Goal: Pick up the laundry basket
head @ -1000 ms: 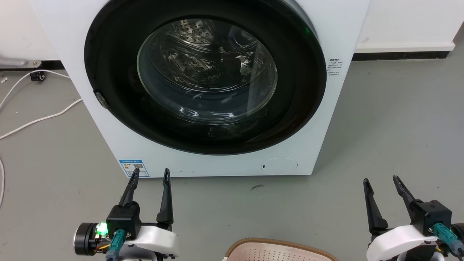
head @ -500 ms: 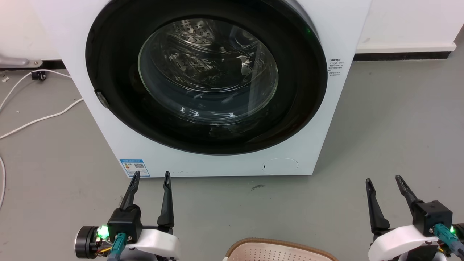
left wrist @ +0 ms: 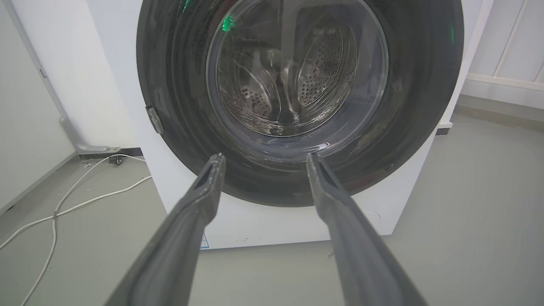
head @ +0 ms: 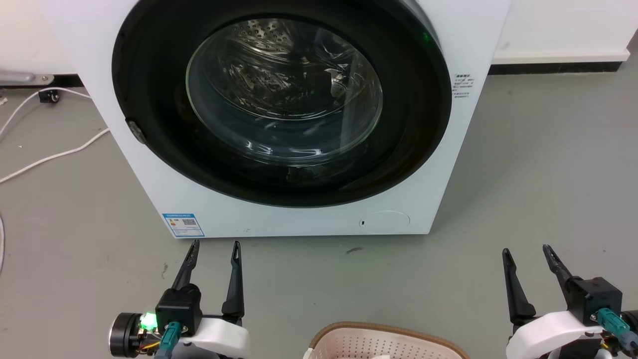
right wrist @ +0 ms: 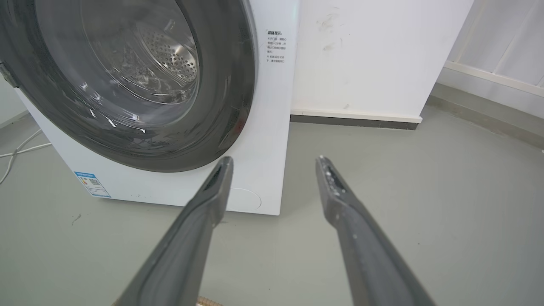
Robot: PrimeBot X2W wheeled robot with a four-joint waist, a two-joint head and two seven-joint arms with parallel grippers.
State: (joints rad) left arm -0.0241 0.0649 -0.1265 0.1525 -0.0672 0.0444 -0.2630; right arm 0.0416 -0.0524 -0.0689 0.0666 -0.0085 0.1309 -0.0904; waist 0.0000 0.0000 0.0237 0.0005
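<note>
We find the task not yet begun. The laundry basket (head: 384,344) sits on the grey floor (head: 528,169) at the head view's bottom edge, between our arms and untouched. The left gripper (head: 216,242) and right gripper (head: 526,248) both stand spread and empty, pointing toward the front-loading washing machine (head: 279,223). Reach, grasp and lift remain. The blue QR label (head: 183,225) and the door-side sticker (head: 462,86) carry print too small to read.
</note>
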